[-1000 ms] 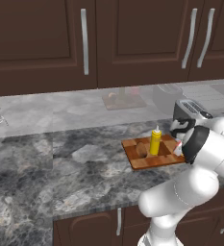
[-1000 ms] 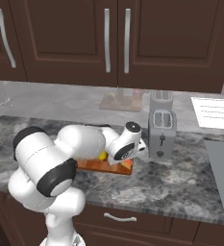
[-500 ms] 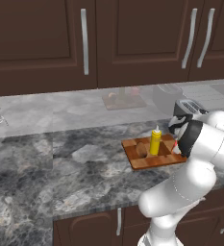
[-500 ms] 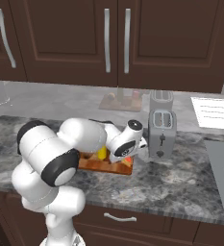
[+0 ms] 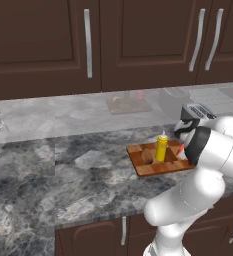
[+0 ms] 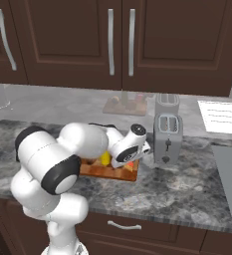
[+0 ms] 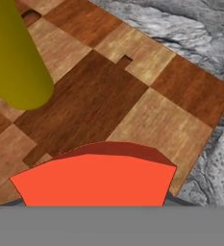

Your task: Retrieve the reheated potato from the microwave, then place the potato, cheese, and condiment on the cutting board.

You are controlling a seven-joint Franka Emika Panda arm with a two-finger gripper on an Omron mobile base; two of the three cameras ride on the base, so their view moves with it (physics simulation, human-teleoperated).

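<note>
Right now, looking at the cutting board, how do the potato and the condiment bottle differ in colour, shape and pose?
The potato is dull brown; the condiment bottle is bright yellow. The potato is a low rounded oval lying on the board, while the bottle stands upright, slim and taller, with a pointed nozzle. The potato sits to the bottle's left in the left base view. Both rest on the checkered cutting board.

Grey marbled counter (image 5: 63,180), checkered cutting board (image 5: 153,167) lying flat, silver toaster (image 6: 166,139) beside it
</note>
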